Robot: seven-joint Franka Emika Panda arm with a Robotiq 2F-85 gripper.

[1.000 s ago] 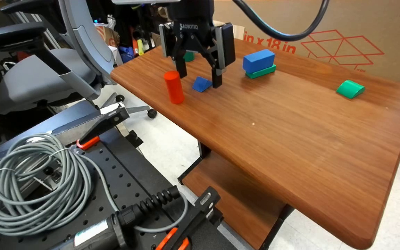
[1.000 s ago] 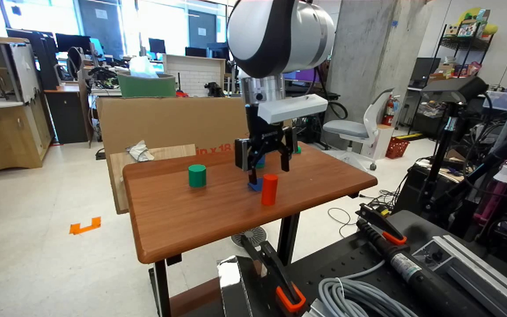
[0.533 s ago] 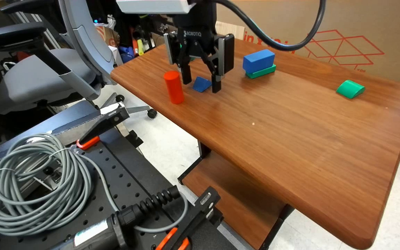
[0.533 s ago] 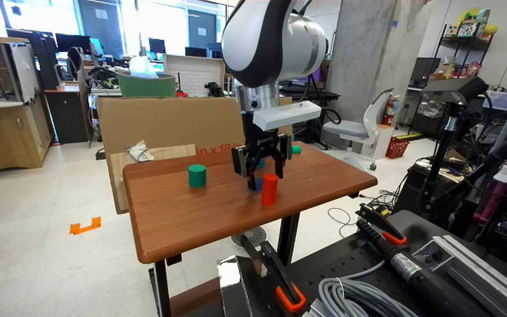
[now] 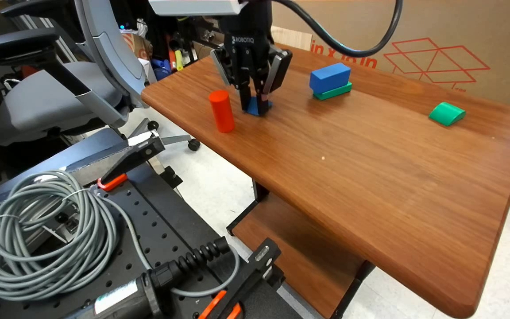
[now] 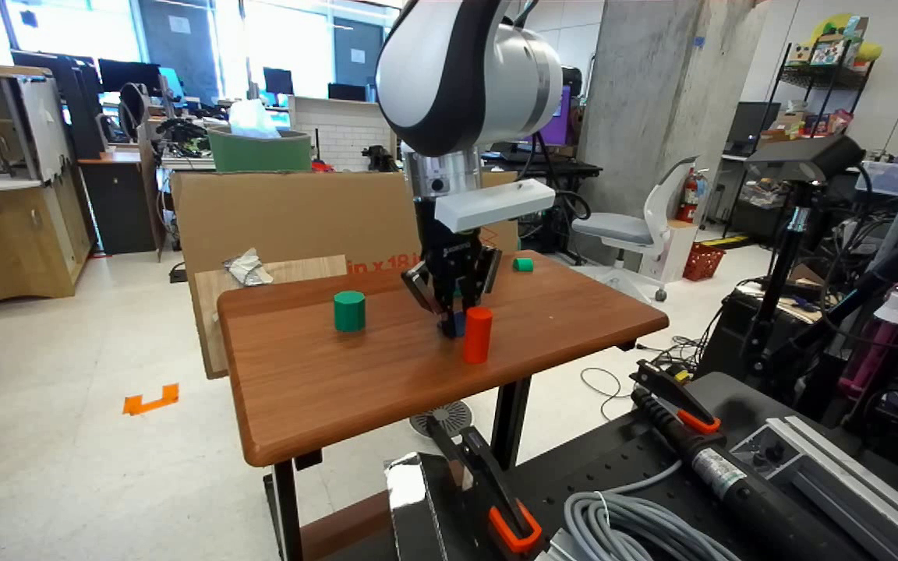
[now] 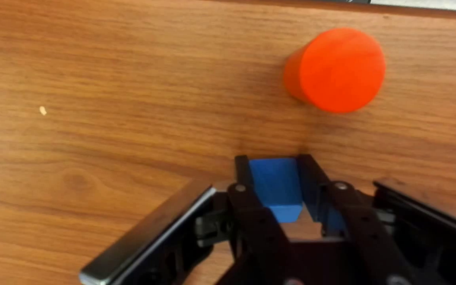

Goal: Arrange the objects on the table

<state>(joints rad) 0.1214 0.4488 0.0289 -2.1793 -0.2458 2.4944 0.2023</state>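
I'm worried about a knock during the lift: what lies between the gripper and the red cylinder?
The wrist view shows only bare tabletop between the red cylinder and the gripper, whose fingers flank the small blue block.

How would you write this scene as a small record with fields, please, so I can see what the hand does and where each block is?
hand: closed on the smaller blue block
red cylinder: upright near the edge of the table, apart from the hand
blue brick: resting on a flat green block
rounded green block: by itself, away from that stack
green cylinder: upright, by itself
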